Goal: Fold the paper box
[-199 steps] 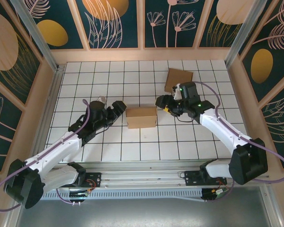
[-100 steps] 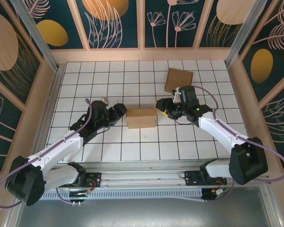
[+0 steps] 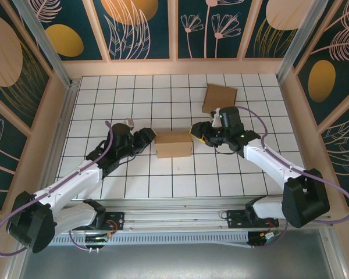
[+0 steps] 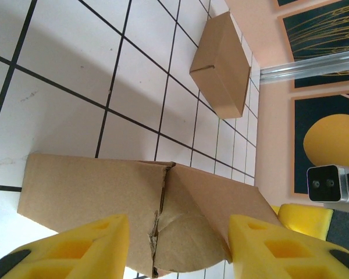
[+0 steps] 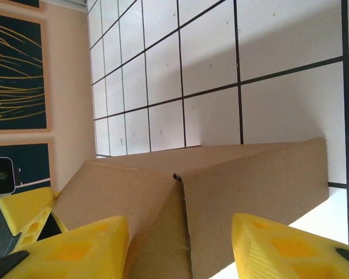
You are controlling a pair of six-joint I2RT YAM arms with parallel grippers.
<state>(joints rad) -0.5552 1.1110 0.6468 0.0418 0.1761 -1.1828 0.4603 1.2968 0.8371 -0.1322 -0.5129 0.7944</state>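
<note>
Brown cardboard paper box (image 3: 174, 144) lay at mid table on the white gridded table (image 3: 134, 99), long side running left to right, between the two grippers. From the top view it looked closed and rectangular. In the left wrist view the box (image 4: 93, 192) showed a rough torn-looking seam near its end and a rounded tuck flap curling out below it, not tucked flat. In the right wrist view the box (image 5: 250, 186) showed a slanted end panel meeting the long side at a visible slit.

Left gripper (image 3: 148, 135) sat at the box's left end, jaws about half open, yellow fingers (image 4: 75, 250) straddling the end, gripping nothing. Right gripper (image 3: 196, 129) sat at the box's right end, jaws also about half open, gripping nothing.

Another brown cardboard box (image 3: 219, 99) lay well apart toward the back right, also seen in the left wrist view (image 4: 222, 67).

Versus a second earlier: right gripper had barely shifted but its jaws had narrowed; left gripper barely moved; box stayed in the same spot
</note>
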